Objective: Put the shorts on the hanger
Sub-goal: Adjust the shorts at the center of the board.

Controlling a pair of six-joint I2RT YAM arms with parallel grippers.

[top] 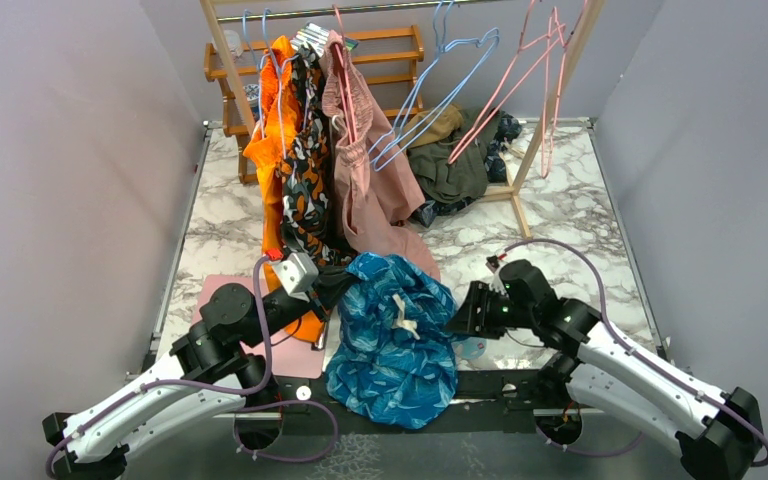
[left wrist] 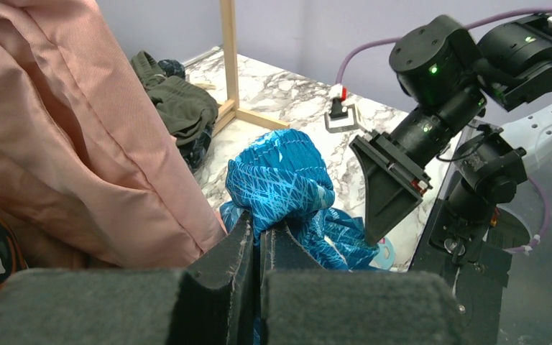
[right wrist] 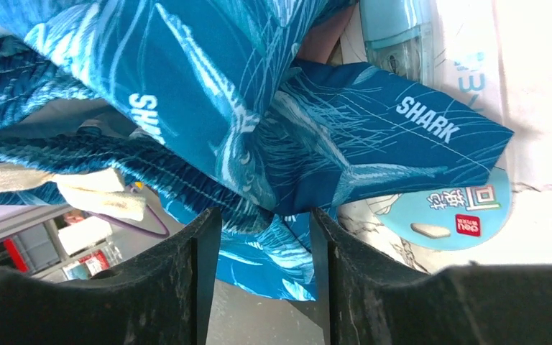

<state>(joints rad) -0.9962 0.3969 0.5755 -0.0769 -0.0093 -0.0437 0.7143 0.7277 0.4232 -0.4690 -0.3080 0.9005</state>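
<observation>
Where the shorts are sitting: bunching in a heap at the near edge of the worktop, between the two arms, with the lower part spilling over the front edge.
Drawstring: lying white across the middle of the heap.
Left pincer: squeezing closed on a fold of the shorts.
Right pincer: standing partly apart with teal cloth lying between its fingers; I cannot tell whether it is gripping.
Hanger: hanging pink from the rail at the back right, well apart from the shorts.
</observation>
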